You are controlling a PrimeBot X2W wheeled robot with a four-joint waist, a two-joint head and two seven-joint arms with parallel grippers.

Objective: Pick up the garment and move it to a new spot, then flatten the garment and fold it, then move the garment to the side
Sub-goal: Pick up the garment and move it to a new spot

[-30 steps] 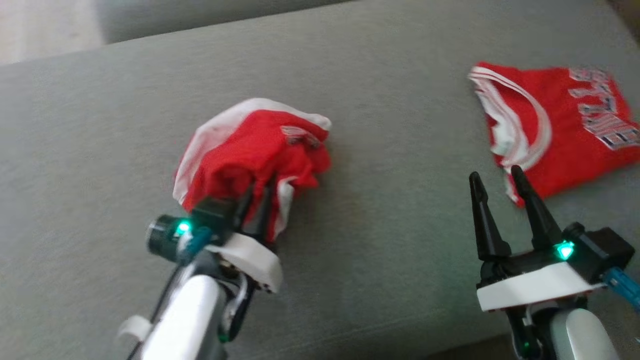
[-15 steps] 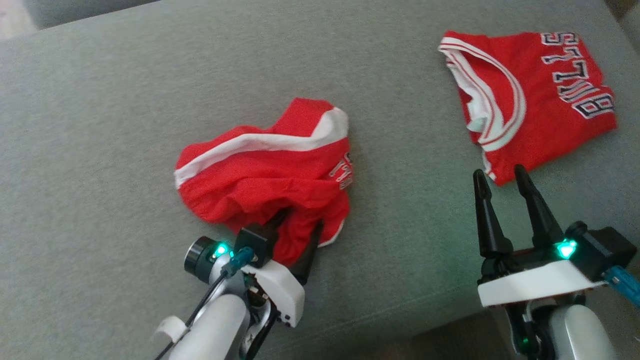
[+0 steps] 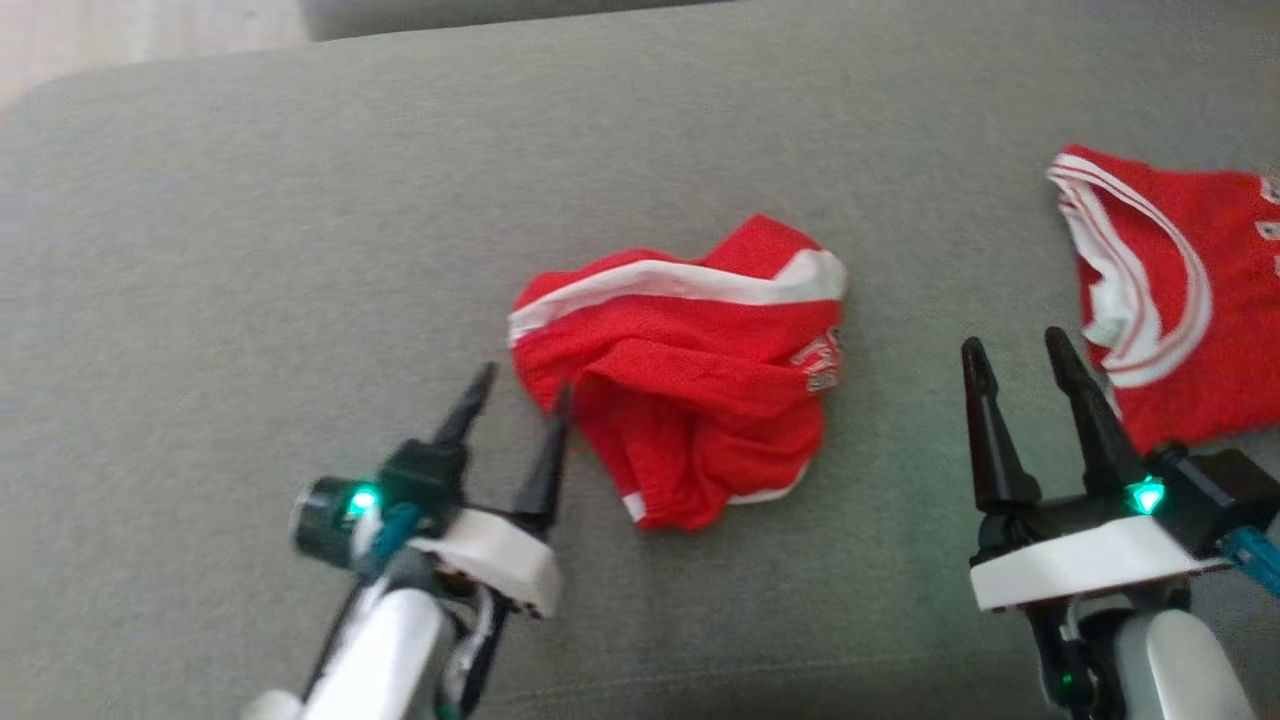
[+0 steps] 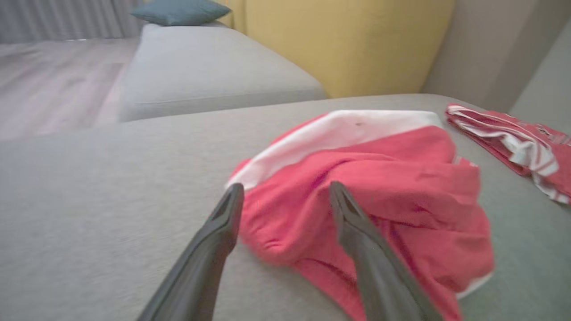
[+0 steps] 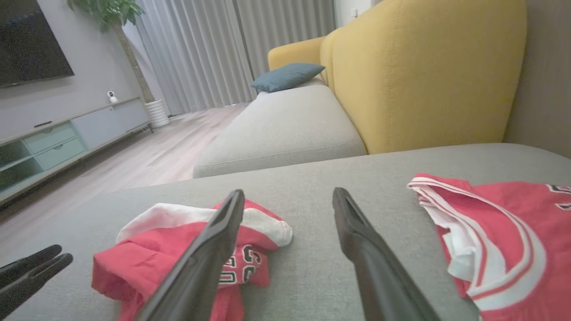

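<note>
The garment (image 3: 690, 400), red with a white band, lies crumpled in the middle of the grey cushion (image 3: 250, 250). My left gripper (image 3: 525, 382) is open at the garment's left edge, its right finger just at the cloth, nothing held. In the left wrist view the garment (image 4: 379, 178) bulges just past and to the right of the open left gripper (image 4: 285, 186). My right gripper (image 3: 1013, 340) stands open and empty to the garment's right. The right wrist view shows the garment (image 5: 116, 267) low left behind the right gripper (image 5: 289, 192), with the left gripper (image 5: 62, 253) at the far left.
A second red jersey (image 3: 1170, 310) with white trim lies folded at the right edge, just beyond my right gripper; it also shows as the jersey (image 5: 499, 227). A yellow sofa back (image 5: 424, 67), a teal pillow (image 5: 287, 76) and another grey seat lie beyond. Wooden floor lies left.
My left gripper has opened and let go of the garment, which now lies crumpled on the cushion. The gripper has drawn back to its left edge. The head camera shifted.
</note>
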